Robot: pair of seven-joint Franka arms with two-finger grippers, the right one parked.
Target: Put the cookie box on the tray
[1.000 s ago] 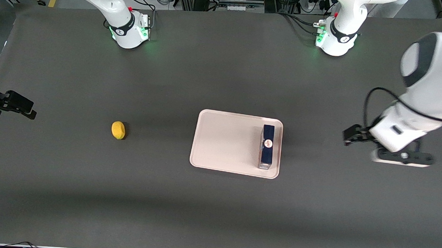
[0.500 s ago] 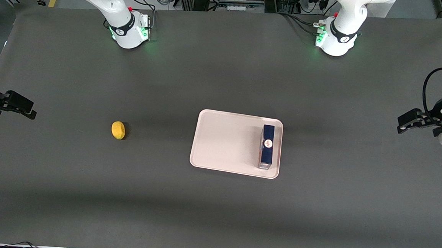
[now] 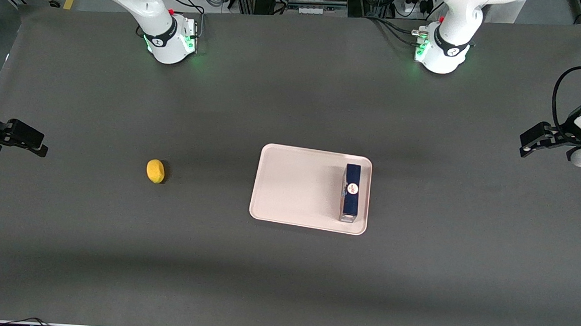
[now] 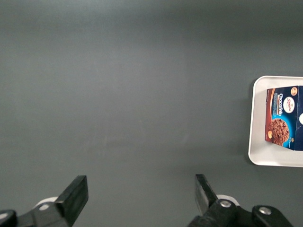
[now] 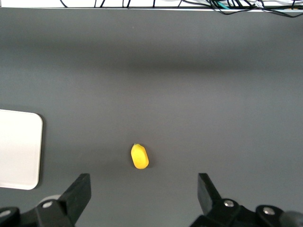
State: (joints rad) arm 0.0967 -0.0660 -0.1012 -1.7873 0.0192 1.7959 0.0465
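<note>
Cookie box (image 3: pixel 351 193) on tray (image 3: pixel 294 188), long axis toward front cam, gripper (image 3: pixel 528 142) spread, prob. aloft

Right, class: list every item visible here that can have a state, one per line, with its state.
Dark-blue cardboard cookie box: lying on the tray, near its edge toward the working arm, free of any grip.
Pale pinkish-white plastic tray: flat on the table, holding the box.
Left gripper: open, empty, toward the working arm's end of the table.
Small yellow lump: resting on the table, off the tray.
</note>
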